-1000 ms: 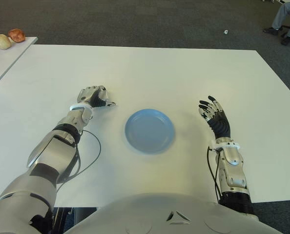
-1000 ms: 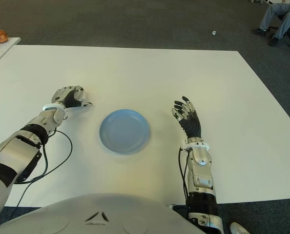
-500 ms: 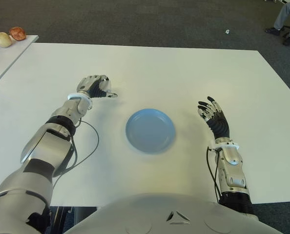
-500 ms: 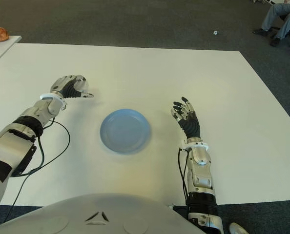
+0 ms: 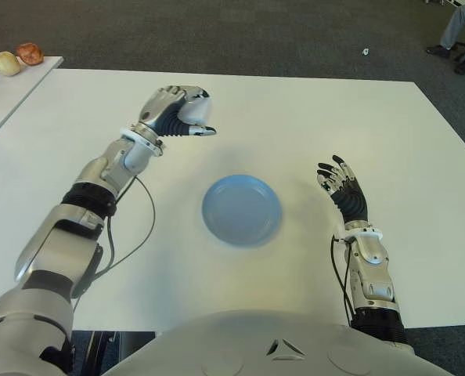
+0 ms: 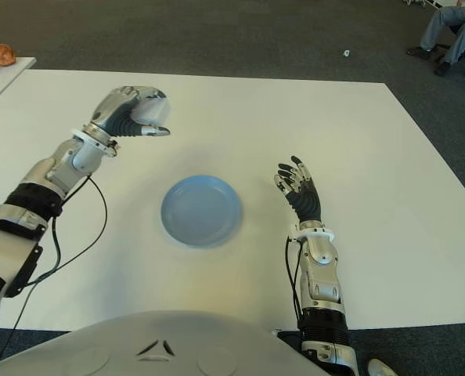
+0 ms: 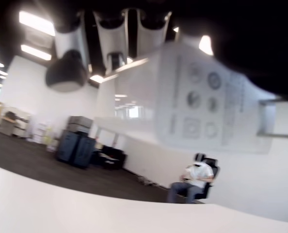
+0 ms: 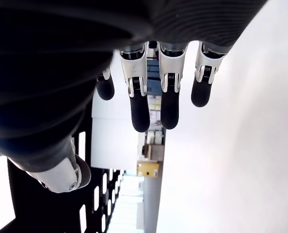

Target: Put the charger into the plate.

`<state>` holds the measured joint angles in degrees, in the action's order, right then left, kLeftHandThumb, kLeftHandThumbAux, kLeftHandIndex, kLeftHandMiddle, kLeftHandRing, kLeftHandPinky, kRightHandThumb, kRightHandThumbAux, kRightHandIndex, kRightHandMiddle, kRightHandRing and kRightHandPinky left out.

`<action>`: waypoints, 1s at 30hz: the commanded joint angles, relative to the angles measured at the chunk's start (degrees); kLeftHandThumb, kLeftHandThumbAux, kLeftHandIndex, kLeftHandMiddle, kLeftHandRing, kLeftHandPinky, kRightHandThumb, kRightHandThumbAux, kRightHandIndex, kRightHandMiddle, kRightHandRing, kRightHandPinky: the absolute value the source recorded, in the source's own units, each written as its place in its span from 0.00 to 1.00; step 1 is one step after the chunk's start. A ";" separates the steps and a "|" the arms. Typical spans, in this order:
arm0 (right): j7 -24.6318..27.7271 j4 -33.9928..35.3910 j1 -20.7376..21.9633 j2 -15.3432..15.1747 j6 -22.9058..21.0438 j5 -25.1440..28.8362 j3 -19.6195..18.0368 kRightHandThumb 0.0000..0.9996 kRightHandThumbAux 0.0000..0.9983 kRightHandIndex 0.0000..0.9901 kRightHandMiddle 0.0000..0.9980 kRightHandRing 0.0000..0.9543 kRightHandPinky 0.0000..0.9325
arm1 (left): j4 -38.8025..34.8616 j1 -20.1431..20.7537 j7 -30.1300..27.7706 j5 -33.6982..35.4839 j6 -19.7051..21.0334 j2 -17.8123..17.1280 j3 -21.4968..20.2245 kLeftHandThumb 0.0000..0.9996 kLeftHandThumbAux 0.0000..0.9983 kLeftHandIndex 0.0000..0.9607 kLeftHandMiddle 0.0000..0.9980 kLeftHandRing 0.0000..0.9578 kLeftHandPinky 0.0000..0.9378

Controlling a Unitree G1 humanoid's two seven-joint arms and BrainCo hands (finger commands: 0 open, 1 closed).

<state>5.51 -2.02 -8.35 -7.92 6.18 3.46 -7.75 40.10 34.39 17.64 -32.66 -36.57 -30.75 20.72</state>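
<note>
Your left hand (image 5: 174, 112) is gripping the white charger (image 7: 202, 104) above the table (image 5: 311, 110), left of the plate (image 5: 241, 210); right hand (image 5: 340, 183) is lying open, holding nothing.

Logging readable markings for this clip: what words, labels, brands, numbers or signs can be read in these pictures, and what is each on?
None can be read.
White plug-in charger gripped in the left hand: a printed panel of round symbols and small text lines, too blurred to read.
Round blue plate: no markings.
White table: no markings.
Right hand, open beside the plate: no readable label.
</note>
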 commanded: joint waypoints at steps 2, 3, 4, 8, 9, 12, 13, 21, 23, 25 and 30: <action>-0.62 -1.14 0.81 0.17 -1.62 -0.66 0.45 0.00 0.65 0.08 0.25 0.23 0.16 | -4.90 -2.56 -3.64 1.88 -2.00 1.23 -1.07 0.85 0.67 0.42 0.54 0.90 0.91; -0.70 -1.14 0.83 0.18 -1.68 -0.74 0.49 0.00 0.65 0.08 0.25 0.23 0.16 | -5.91 -2.93 -4.24 2.16 -2.24 1.36 -1.29 0.85 0.67 0.42 0.54 0.90 0.91; -0.77 -1.15 0.84 0.19 -1.71 -0.78 0.52 0.00 0.65 0.08 0.25 0.23 0.16 | -6.63 -3.22 -4.72 2.31 -2.32 1.48 -1.52 0.85 0.67 0.42 0.54 0.90 0.91; -1.32 -1.29 1.00 0.39 -1.79 -1.28 0.85 0.00 0.65 0.08 0.25 0.23 0.16 | -10.05 -4.18 -6.76 2.99 -2.67 2.16 -2.00 0.85 0.67 0.42 0.54 0.90 0.91; -1.39 -1.28 0.99 0.41 -1.81 -1.35 0.89 0.00 0.65 0.08 0.25 0.23 0.16 | -10.70 -4.31 -7.18 3.03 -2.61 2.34 -2.12 0.85 0.67 0.42 0.54 0.90 0.91; -1.59 -1.12 1.02 0.54 -2.04 -1.52 1.14 0.00 0.64 0.08 0.26 0.23 0.16 | -12.29 -4.58 -8.49 3.30 -2.61 2.74 -2.62 0.85 0.67 0.42 0.54 0.90 0.91; -1.65 -1.06 1.02 0.58 -2.11 -1.56 1.22 0.00 0.64 0.08 0.26 0.23 0.16 | -12.73 -4.70 -8.90 3.44 -2.65 2.82 -2.80 0.85 0.67 0.42 0.54 0.91 0.91; -2.14 -0.97 0.95 0.65 -2.19 -1.58 1.60 0.00 0.63 0.08 0.25 0.23 0.16 | -17.99 -7.15 -13.36 5.43 -2.46 3.89 -3.05 0.85 0.67 0.42 0.54 0.91 0.92; -2.22 -1.05 0.93 0.64 -2.09 -1.59 1.64 0.00 0.63 0.08 0.25 0.23 0.15 | -19.26 -7.81 -14.08 5.43 -2.26 4.37 -2.91 0.85 0.67 0.42 0.54 0.91 0.91; -2.27 -1.09 0.96 0.67 -2.18 -1.57 1.75 0.00 0.63 0.08 0.25 0.23 0.15 | -21.18 -9.04 -14.87 5.37 -2.00 5.25 -2.47 0.85 0.67 0.42 0.54 0.91 0.92; -2.47 -1.48 1.16 0.74 -2.30 -1.52 1.89 0.00 0.63 0.07 0.25 0.23 0.15 | -22.17 -10.90 -16.56 5.01 -2.31 6.97 -1.37 0.85 0.67 0.42 0.54 0.91 0.93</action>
<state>3.37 -2.54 -7.84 -7.59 4.84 2.28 -6.01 18.14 25.11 2.64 -27.89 -39.00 -24.85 18.53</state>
